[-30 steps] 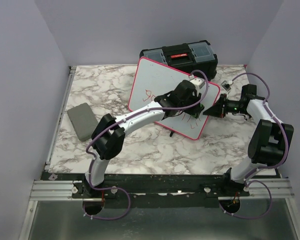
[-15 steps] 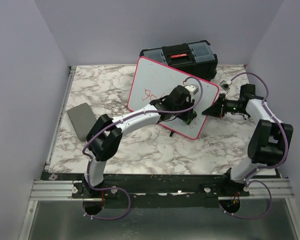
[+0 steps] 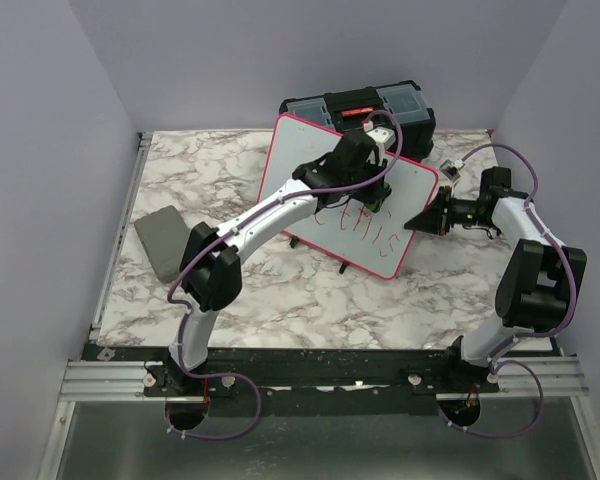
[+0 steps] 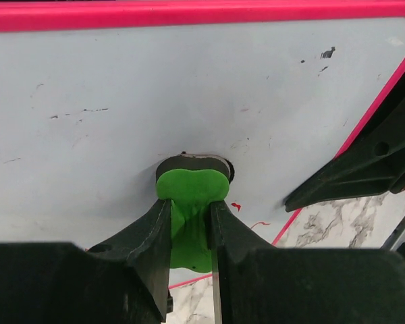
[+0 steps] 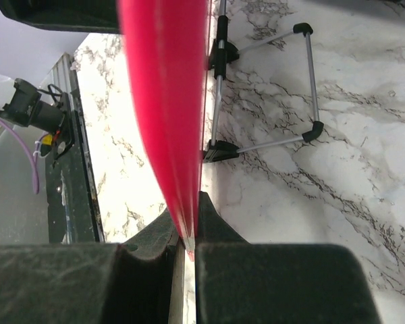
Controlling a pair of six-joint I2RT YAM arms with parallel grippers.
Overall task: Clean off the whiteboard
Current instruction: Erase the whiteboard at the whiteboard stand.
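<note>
Our right hand (image 3: pixel 418 222) clenches the whiteboard (image 3: pixel 305 160) rim to steady it. Our left hand (image 4: pixel 189 226) grasps a green eraser (image 4: pixel 191 192) for wiping.

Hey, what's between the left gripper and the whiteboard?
A small green eraser, pinched in the left gripper and pressed against the whiteboard. The left wrist view shows it.
</note>
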